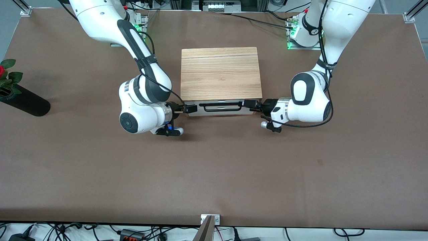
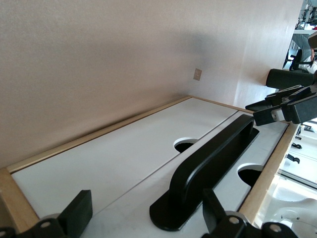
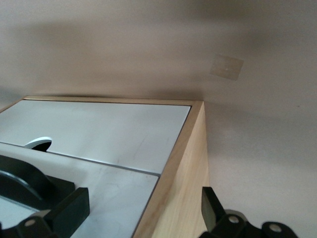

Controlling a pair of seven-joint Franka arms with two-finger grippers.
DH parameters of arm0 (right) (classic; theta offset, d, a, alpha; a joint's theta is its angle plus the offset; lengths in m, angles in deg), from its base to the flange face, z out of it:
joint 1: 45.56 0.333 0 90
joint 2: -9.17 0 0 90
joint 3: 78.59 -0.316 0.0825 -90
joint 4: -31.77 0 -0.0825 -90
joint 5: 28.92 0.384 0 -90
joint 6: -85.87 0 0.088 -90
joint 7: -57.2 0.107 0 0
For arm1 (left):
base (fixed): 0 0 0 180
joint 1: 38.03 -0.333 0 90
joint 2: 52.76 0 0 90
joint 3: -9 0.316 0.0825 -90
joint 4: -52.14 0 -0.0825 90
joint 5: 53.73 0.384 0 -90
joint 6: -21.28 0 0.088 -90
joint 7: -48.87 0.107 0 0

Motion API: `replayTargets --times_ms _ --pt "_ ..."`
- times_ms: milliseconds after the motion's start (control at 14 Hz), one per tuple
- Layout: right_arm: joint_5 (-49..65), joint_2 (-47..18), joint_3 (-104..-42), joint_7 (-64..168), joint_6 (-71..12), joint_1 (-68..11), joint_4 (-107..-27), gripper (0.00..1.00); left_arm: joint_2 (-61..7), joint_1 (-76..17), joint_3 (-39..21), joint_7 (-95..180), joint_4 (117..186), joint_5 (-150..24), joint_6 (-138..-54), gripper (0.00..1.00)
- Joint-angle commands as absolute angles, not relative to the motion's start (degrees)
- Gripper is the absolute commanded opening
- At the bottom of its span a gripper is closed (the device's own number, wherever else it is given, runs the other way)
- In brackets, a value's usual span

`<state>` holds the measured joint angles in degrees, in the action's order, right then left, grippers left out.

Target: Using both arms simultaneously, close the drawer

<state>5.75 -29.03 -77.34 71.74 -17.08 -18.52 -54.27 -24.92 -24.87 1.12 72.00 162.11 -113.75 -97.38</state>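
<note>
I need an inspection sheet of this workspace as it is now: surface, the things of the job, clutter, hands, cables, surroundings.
Surface: brown table, bare in front of the box.
Job's things: drawer with black handle, white front nearly level with the wooden box.
Clutter: dark vase with a red flower near the table edge at the right arm's end.
Hands: left hand at one end of the drawer front, right hand at the other end, each with fingers open.
Cables: black cables along both arms; more cables below the table's near edge.
Surroundings: metal frame posts at the table corners.
</note>
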Motion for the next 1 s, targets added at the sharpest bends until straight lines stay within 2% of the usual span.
replayTargets --times_ms 0,286,429,571,929 --pt "5.8 -29.1 -77.4 72.2 -11.4 -17.9 -54.3 1.0 -27.4 -26.0 0.8 71.3 164.0 -115.1 -93.5 0.98" --pt "5.0 -29.1 -77.4 72.8 -10.2 -17.5 -54.3 1.0 -27.1 -28.4 2.1 67.4 157.0 -112.9 -86.7 0.99" --pt "5.2 -28.9 -77.2 73.0 -10.3 -17.8 -53.9 1.0 -26.8 -30.5 2.0 64.1 150.6 -105.1 -82.5 0.99" --pt "5.1 -29.1 -76.7 72.8 -10.5 -18.6 -51.0 1.0 -25.9 -31.4 2.0 59.4 143.2 -98.7 -77.2 0.99" --pt "3.1 -32.0 -74.6 72.7 -10.8 -21.2 -42.5 1.0 -26.0 -31.2 2.1 51.2 130.5 -75.5 -66.7 1.0"
